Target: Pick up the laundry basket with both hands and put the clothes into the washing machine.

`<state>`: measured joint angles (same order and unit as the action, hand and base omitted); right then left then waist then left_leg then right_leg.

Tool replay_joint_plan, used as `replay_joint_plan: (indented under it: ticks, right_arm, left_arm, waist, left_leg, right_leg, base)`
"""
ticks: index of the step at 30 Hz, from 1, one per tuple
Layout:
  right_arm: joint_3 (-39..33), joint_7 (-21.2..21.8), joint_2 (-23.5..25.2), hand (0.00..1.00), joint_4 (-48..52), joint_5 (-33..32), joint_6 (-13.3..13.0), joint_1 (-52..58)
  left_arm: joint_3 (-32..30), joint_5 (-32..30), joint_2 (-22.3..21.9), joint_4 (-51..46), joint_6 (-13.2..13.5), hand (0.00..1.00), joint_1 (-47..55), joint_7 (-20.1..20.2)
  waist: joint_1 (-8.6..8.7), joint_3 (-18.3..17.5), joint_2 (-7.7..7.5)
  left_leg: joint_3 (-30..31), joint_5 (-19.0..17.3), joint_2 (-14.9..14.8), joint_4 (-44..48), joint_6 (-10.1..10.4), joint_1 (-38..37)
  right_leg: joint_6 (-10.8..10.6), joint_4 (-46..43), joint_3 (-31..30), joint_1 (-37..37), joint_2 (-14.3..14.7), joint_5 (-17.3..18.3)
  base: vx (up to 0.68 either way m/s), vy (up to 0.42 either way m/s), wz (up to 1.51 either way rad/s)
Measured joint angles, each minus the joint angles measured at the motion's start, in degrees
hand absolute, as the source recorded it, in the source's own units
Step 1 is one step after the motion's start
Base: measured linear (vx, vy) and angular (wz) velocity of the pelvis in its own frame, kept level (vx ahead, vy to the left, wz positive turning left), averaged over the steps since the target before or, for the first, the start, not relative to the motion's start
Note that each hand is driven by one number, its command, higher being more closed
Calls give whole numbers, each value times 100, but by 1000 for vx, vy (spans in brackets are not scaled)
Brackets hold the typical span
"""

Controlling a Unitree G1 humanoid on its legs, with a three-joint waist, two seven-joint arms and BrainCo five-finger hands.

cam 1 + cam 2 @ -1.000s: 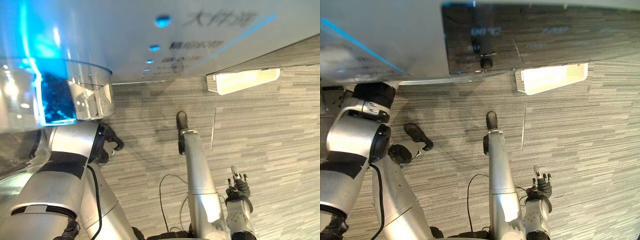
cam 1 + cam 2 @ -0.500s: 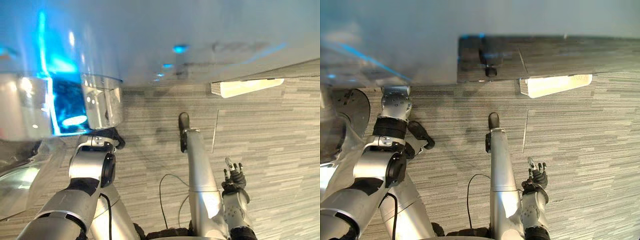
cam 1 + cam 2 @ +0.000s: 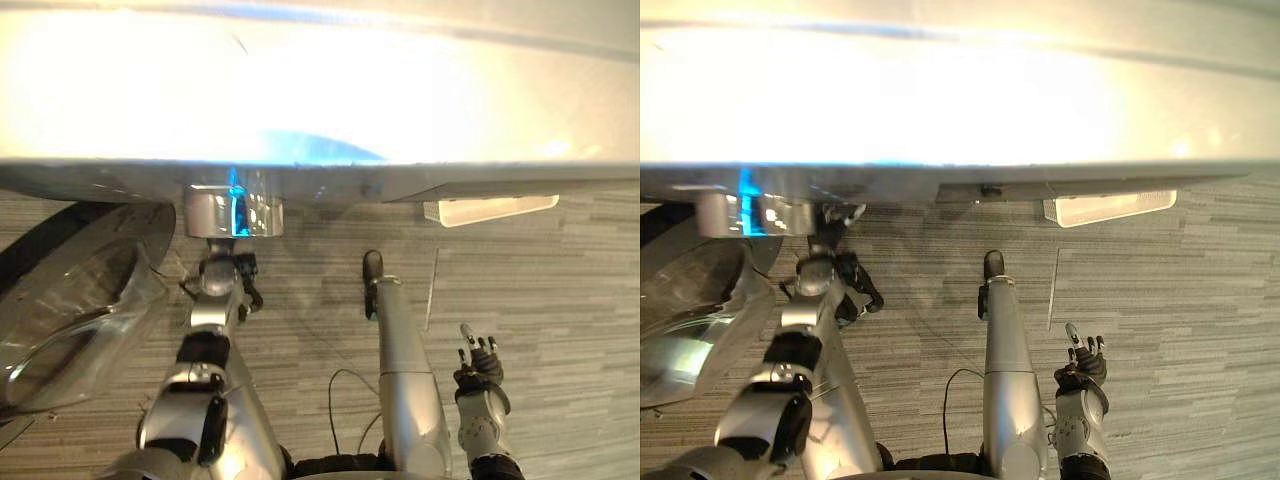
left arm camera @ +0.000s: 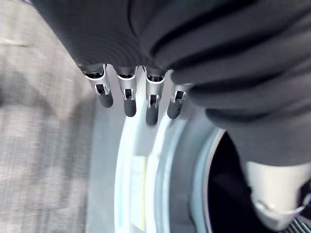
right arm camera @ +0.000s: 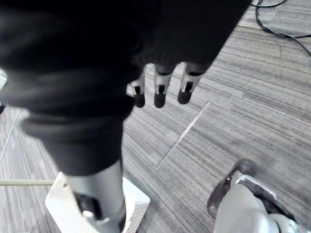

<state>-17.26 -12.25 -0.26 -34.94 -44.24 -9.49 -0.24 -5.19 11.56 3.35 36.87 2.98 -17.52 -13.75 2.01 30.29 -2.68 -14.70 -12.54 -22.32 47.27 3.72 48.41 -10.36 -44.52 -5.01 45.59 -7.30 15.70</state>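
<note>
The white perforated laundry basket (image 3: 490, 210) lies on the carpet just past the washing machine (image 3: 320, 100), with neither hand on it; a corner of the basket (image 5: 138, 206) shows in the right wrist view. My left arm reaches up to the machine's front beside its open glass door (image 3: 70, 320). My left hand (image 4: 129, 99) hangs with straight fingers over the pale door ring (image 4: 136, 184), next to the dark drum opening (image 4: 223, 194), holding nothing. My right hand (image 3: 478, 368) hangs low at my right side, open and empty, over the carpet.
Grey striped carpet (image 3: 560, 300) stretches to the right of the machine. The open door juts out at the left, close to my left arm.
The camera has tilted, so the machine's bright top now spans the picture. My left arm has drawn back to the machine's front. The right hand has barely moved.
</note>
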Motion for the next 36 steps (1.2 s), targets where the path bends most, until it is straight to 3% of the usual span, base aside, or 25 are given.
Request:
replay_joint_plan:
  ticks: [3, 9, 12, 17, 20, 22, 26, 31, 33, 34, 35, 36]
  right_arm:
    - [-88, 3, -30, 0, -331, 173, 20, 87]
    - [-236, 125, -2, 0, -928, 560, 337, 337]
    - [-557, 232, 33, 0, -1222, 868, 500, 538]
    - [-1315, 500, 42, 0, -2064, 1446, 719, 591]
    - [-1738, 535, 19, 0, -2474, 1632, 776, 578]
    - [-1853, 616, -22, 0, -2701, 1763, 797, 584]
    - [-1812, 639, -24, 0, -2917, 1974, 819, 569]
    - [-1032, 710, -95, 0, -2948, 2275, 833, 395]
    - [-783, 716, -139, 0, -2932, 2349, 839, 159]
    - [-664, 710, -135, 0, -2891, 2420, 850, -8]
    - [-657, 707, -158, 0, -2865, 2427, 846, -102]
    - [-662, 677, -144, 0, -2809, 2441, 830, -232]
  left_arm:
    - [170, -342, -341, 295, 22, 0, 636, 151]
    - [-331, -583, -526, 1230, 7, 0, 1314, 459]
    - [-865, -752, -554, 1676, -41, 0, 1603, 509]
    - [-1663, -832, -429, 2301, -176, 0, 1911, 637]
    - [-1933, -1013, -420, 2514, -266, 0, 1959, 692]
    - [-1979, -1016, -405, 2589, -267, 0, 2039, 738]
    - [-1969, -1017, -292, 2664, -261, 0, 2090, 742]
    - [-1906, -1001, -185, 2635, -232, 0, 2132, 730]
    - [-1702, -990, -221, 2375, -202, 0, 2055, 726]
    - [-1564, -993, -227, 2160, -155, 0, 2011, 729]
    - [-1588, -991, -173, 2158, -144, 0, 1993, 717]
    - [-1569, -997, -218, 2167, -199, 0, 1968, 717]
  waist:
    - [-17, -369, 273]
    - [-18, -1247, 504]
    - [10, -1735, 474]
    - [15, -2556, 315]
    - [14, -2736, 315]
    - [16, -2899, 291]
    - [19, -2908, 207]
    - [-5, -2752, 137]
    - [19, -2513, 348]
    - [-54, -2442, 377]
    - [-16, -2426, 407]
    - [-17, -2332, 455]
  left_leg:
    - [-114, 13, 166, -463, 23, -920]
    - [-284, 109, 412, -1379, 182, -2329]
    - [-306, 335, 564, -2023, 253, -2880]
    - [-351, 1212, 977, -3920, 405, -4024]
    - [-260, 1709, 1094, -4937, 464, -4618]
    - [-193, 1836, 1108, -5236, 484, -4742]
    - [-29, 1846, 1144, -5257, 482, -4863]
    - [248, 1787, 1130, -4775, 411, -4670]
    - [476, 1746, 999, -3831, 318, -3936]
    - [705, 1958, 862, -3767, 287, -3645]
    - [642, 1676, 810, -3402, 234, -3541]
    - [519, 854, 593, -1942, 21, -3180]
  right_leg:
    - [-8, 529, 112, -969, -149, -22]
    - [4, 1468, 340, -2435, -299, -132]
    - [32, 2097, 565, -3071, -375, -281]
    - [95, 3518, 939, -4098, -412, -822]
    - [126, 3912, 1186, -4553, -332, -902]
    - [155, 4064, 1284, -4673, -282, -923]
    - [165, 4201, 1447, -4967, -282, -930]
    - [217, 4085, 1691, -5180, -272, -900]
    - [384, 3747, 1939, -5015, -162, -822]
    - [758, 3865, 1855, -4842, 305, -730]
    - [757, 3842, 1997, -4840, 241, -715]
    - [722, 3627, 2213, -4745, 254, -733]
  base:
    - [135, 0, 18]
    - [149, -31, 10]
    - [130, -61, 25]
    - [143, -78, 17]
    - [73, -50, 27]
    - [60, -37, 25]
    - [37, -4, 21]
    - [-28, -15, 33]
    - [-202, -48, 95]
    - [-260, -73, 90]
    - [-257, -60, 89]
    - [-170, 28, 52]
